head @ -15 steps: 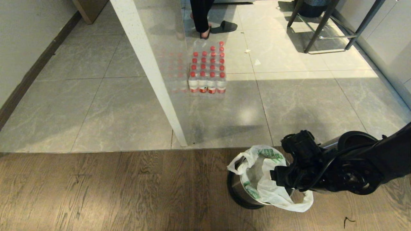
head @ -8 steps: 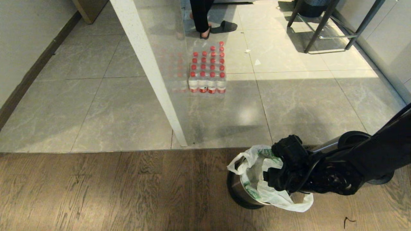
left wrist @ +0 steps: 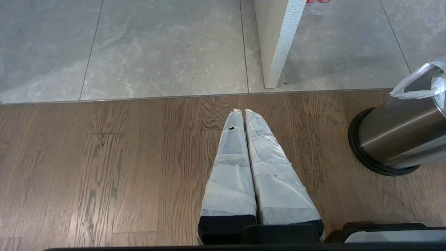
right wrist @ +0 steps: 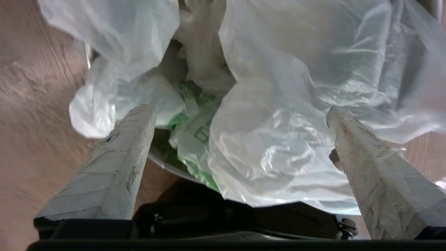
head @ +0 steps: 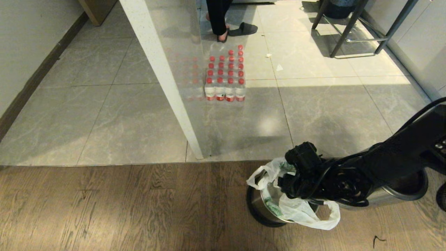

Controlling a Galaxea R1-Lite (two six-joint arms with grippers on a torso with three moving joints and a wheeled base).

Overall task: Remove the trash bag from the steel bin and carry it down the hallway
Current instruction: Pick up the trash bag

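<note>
Right gripper (right wrist: 240, 111) hovering over the trash bag (head: 299, 212) in the steel bin (head: 259, 205), fingers (right wrist: 118, 164) spread wide apart.

The steel bin is standing on the wooden floor (head: 122, 205), just short of the grey tiled floor (head: 104, 115), with the trash bag sitting inside it and spilling over the rim. The right arm is reaching in from the right side, its gripper sitting directly above the bag's open mouth; the two taped fingers are straddling crumpled white plastic with green print, and nothing is gripped between them. The left gripper (left wrist: 244, 111) is hanging low over the wooden floor, away from the bin, with its fingers pressed together and empty. Beyond a white post (head: 163, 76), a pack of red-capped bottles (head: 224, 75) is resting on the tiles, and a person's legs (head: 217, 19) are showing at the far edge.
</note>
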